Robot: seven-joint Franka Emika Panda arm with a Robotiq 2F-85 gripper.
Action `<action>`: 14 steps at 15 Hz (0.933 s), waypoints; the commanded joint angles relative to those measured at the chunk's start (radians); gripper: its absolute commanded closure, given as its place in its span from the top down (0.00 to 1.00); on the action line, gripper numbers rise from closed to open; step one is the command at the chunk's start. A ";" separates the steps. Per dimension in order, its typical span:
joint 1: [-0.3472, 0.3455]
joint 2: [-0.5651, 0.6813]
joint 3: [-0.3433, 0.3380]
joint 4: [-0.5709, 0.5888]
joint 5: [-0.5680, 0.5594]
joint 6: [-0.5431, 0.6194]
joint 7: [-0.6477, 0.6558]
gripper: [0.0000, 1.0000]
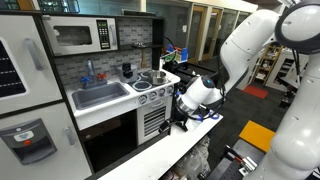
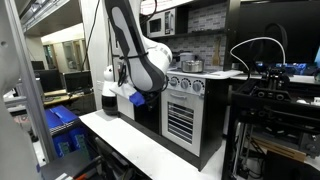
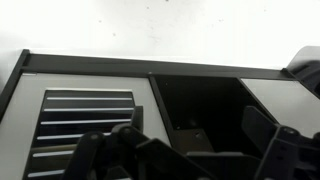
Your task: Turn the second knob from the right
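Gripper (image 3: pixel 190 158): jaws spread wide, nothing between them. In the wrist view your fingers (image 3: pixel 108 150) frame the lower front of the play kitchen (image 1: pixel 60 110). The slatted oven door (image 3: pixel 88 118) shows on one side, with a dark open compartment (image 3: pixel 200 115) just beside it.

The knob row shows only in the exterior views. It is a white strip under the stovetop (image 1: pixel 150 78), next to the sink (image 1: pixel 100 95). The second knob from the right (image 1: pixel 157 93) sits there among its neighbours; it is too small to read its setting.

In both exterior views your gripper is in front of the kitchen at oven height, below the knob row and apart from it, not touching any knob. The microwave (image 1: pixel 80 36) sits on the upper shelf, well above. The arm (image 2: pixel 150 65) reaches in over the long white table (image 2: pixel 150 150).
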 commanded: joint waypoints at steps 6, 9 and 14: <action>-0.093 -0.001 0.076 0.049 -0.315 0.005 0.273 1.00; -0.090 -0.009 0.086 0.066 -0.387 0.005 0.345 1.00; -0.097 -0.018 0.118 0.098 -0.450 0.006 0.424 1.00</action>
